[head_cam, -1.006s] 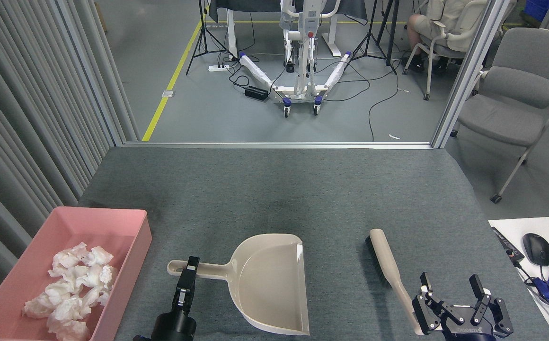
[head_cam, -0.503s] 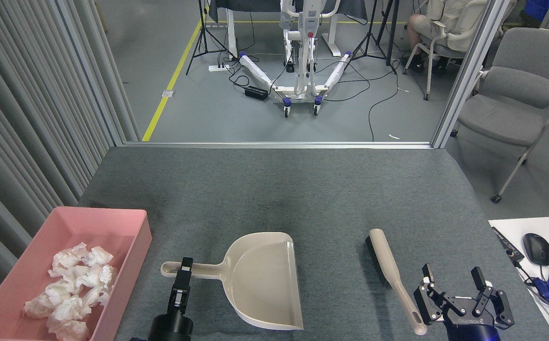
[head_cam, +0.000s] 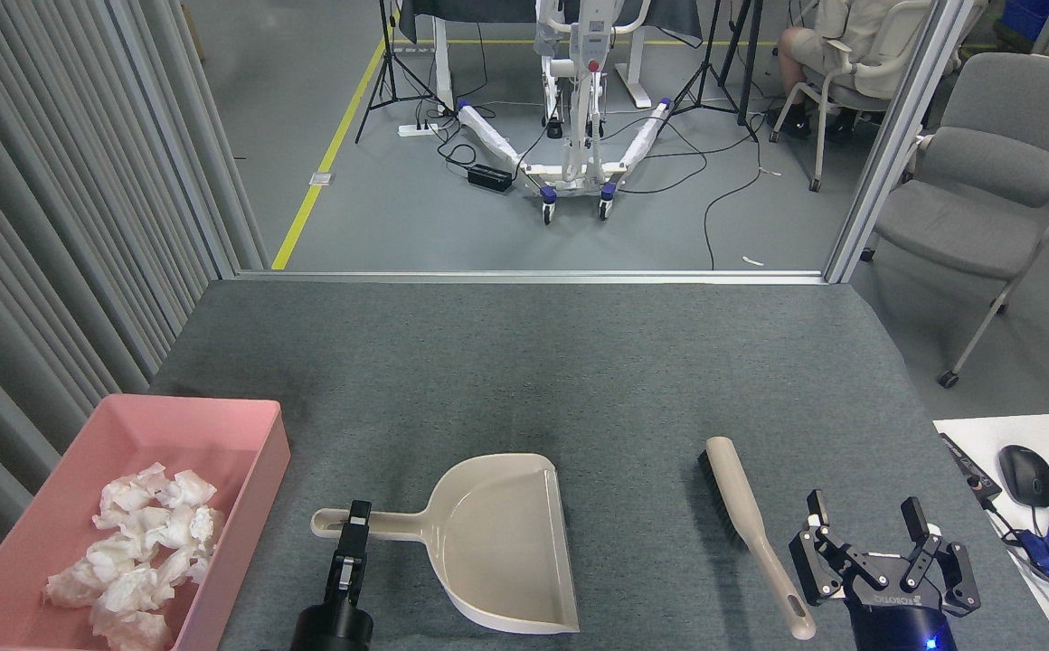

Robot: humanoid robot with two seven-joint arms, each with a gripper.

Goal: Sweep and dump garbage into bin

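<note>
Several wads of white tissue, the garbage (head_cam: 140, 561), lie in the pink bin (head_cam: 190, 409) at the table's near left. A beige dustpan (head_cam: 497, 542) rests flat on the grey mat, handle pointing left. My left gripper (head_cam: 358, 524), seen edge-on, is shut on that handle. A beige brush (head_cam: 741, 506) with dark bristles lies on the mat to the right. My right gripper (head_cam: 864, 508) stands open just right of the brush's handle end, with nothing between its fingers. No tissue shows on the mat or in the dustpan.
A white desk corner with a mouse (head_cam: 1026, 475), cables and a blue item sits at the near right. Grey slatted panels (head_cam: 54, 271) line the left side. Beyond the table's far edge are a grey chair (head_cam: 995, 181), tripods, a wheeled stand and a seated person.
The dustpan and my left gripper have shifted a little left and toward me, and the pan now lies flatter. My right gripper has drawn slightly back from the brush, still open.
</note>
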